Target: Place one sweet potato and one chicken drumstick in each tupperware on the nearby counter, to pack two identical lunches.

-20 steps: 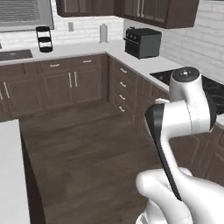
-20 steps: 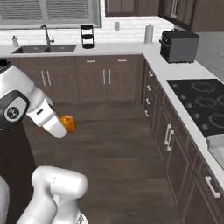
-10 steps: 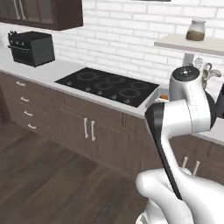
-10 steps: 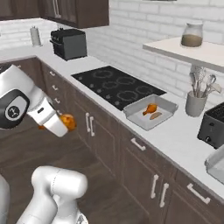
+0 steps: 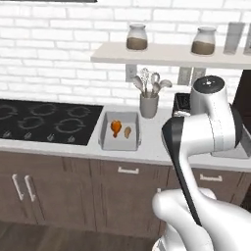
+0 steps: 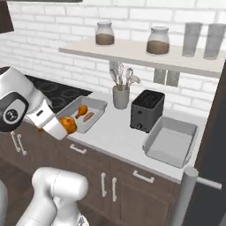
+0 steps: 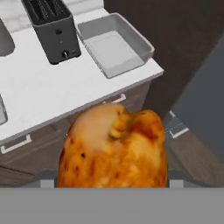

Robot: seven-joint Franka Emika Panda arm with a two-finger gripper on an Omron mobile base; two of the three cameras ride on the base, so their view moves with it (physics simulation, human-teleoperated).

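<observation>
So, left base view first: the long pale-grey counter point(image 5: 73, 147) over dark wooden cabinets runs across, with a black cooktop point(image 5: 44, 122) on the left. Just beside it sits one shallow light-grey rectangular tupperware tray point(image 5: 105, 142), already holding an orange chicken drumstick point(image 5: 115, 127) and a smaller tan sweet potato point(image 5: 127, 131), side by side. A grey utensil holder point(image 5: 148, 105) stands just behind it. The white arm covers most of the right side.

Right base view: same near tray point(image 6: 99, 105) with both pieces in it, then the black slotted toaster point(image 6: 147, 111), then the second light-grey tray point(image 6: 170, 152), which looks empty. The gripper point(image 6: 66, 126) hangs out in front of the cabinets, above counter level, pinching a browned orange lump of food point(image 6: 67, 124). Can't honestly tell from this angle if it's a drumstick or a sweet potato.

Hand view: the roasted golden lump point(image 7: 113, 151) takes up the lower middle, clamped between the fingers, though the tips themselves are hidden behind it. Beyond it you can see the toaster point(image 7: 51, 30) and the empty tray point(image 7: 114, 47) near the counter's end.

What could go wrong, as I see it: the food sits higher than the counter edge, so lowering it too early would bump the tray rim and knock it loose. The empty tray also sits near the counter's end, so a sloppy release could nudge it or land the piece outside. Dropping it into the already full tray would spoil the matching lunches.
</observation>
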